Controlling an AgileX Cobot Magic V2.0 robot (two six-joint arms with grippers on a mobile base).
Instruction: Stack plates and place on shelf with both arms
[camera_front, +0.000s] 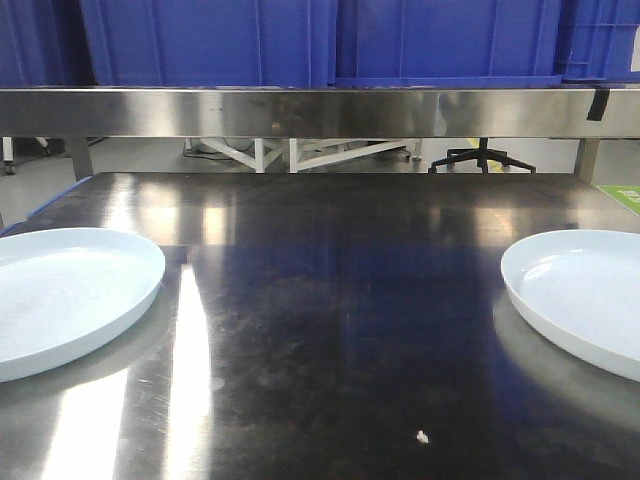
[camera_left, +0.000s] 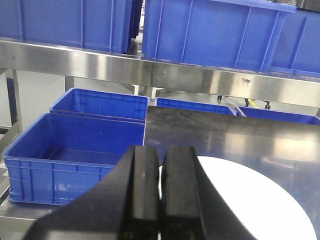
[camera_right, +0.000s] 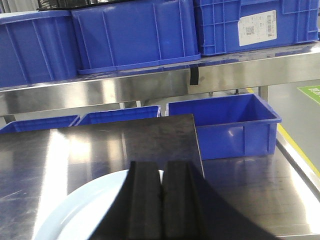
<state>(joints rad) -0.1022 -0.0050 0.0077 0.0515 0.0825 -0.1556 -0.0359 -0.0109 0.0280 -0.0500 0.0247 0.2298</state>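
Observation:
Two pale bluish-white plates lie flat and apart on the steel table (camera_front: 330, 300). The left plate (camera_front: 70, 295) is at the left edge and the right plate (camera_front: 590, 295) at the right edge of the front view. Neither arm shows in that view. In the left wrist view my left gripper (camera_left: 160, 152) is shut and empty, in front of the near left part of its plate (camera_left: 250, 200). In the right wrist view my right gripper (camera_right: 161, 167) is also shut and empty, in front of the near right part of its plate (camera_right: 85, 210).
A steel shelf (camera_front: 320, 112) runs across the back of the table, with large blue crates (camera_front: 330, 40) standing on it. Open blue bins sit beside the table on the left (camera_left: 75, 145) and on the right (camera_right: 225, 122). An office chair base (camera_front: 480, 158) shows under the shelf.

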